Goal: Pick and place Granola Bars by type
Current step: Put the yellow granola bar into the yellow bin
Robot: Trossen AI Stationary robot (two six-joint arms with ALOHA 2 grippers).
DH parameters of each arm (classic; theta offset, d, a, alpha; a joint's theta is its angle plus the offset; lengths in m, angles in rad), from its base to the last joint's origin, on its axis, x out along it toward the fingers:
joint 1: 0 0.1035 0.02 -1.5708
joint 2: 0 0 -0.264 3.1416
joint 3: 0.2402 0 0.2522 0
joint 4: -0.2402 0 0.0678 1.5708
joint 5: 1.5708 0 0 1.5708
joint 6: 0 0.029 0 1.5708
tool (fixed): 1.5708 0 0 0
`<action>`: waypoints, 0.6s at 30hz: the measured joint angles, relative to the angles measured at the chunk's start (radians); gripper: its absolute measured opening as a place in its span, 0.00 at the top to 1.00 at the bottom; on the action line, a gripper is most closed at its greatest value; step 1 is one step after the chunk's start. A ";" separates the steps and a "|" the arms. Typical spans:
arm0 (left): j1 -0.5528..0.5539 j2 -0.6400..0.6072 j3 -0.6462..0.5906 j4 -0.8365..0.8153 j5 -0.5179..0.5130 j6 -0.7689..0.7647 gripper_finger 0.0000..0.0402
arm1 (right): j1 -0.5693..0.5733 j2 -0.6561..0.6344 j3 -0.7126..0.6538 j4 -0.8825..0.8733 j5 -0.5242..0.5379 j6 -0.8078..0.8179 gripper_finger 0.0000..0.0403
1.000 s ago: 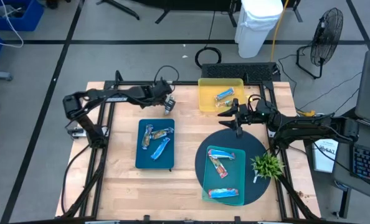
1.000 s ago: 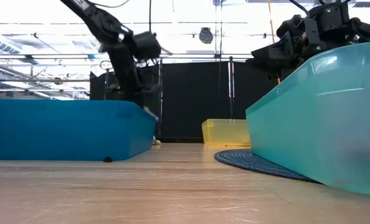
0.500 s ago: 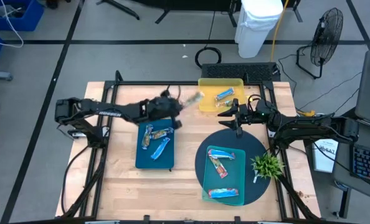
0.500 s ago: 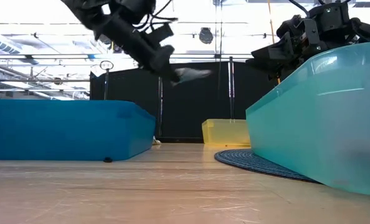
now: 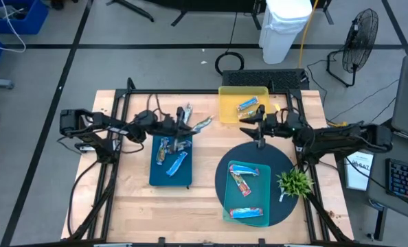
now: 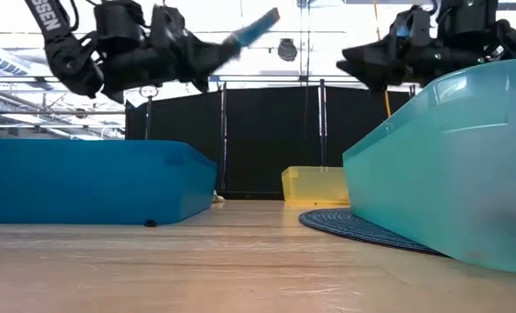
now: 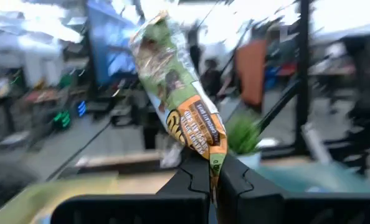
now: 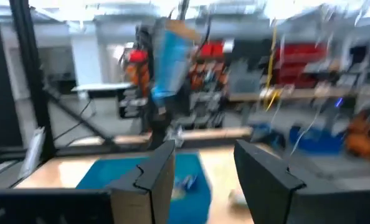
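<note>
The left gripper hung over the far edge of the blue tray, jaws pinched on one end of a mottled green-and-brown granola bar so it stood clear of the bars below, probably bound for another bin. The right gripper, jaws apart and empty, waited between the yellow bin and the teal tray.
</note>
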 joint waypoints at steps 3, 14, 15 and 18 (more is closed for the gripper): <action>-0.001 -0.001 -0.023 0.056 0.057 -0.025 1.00 | 0.049 0.076 0.000 0.162 0.070 -0.048 0.62; -0.055 0.000 -0.023 0.029 0.087 -0.063 1.00 | 0.138 0.404 0.158 0.350 0.084 -0.136 0.62; -0.061 0.000 -0.023 0.021 0.086 -0.066 1.00 | 0.143 0.422 0.179 0.350 0.083 -0.136 0.62; -0.076 0.000 -0.023 -0.016 0.074 -0.066 0.99 | 0.156 0.458 0.236 0.350 0.082 -0.136 0.62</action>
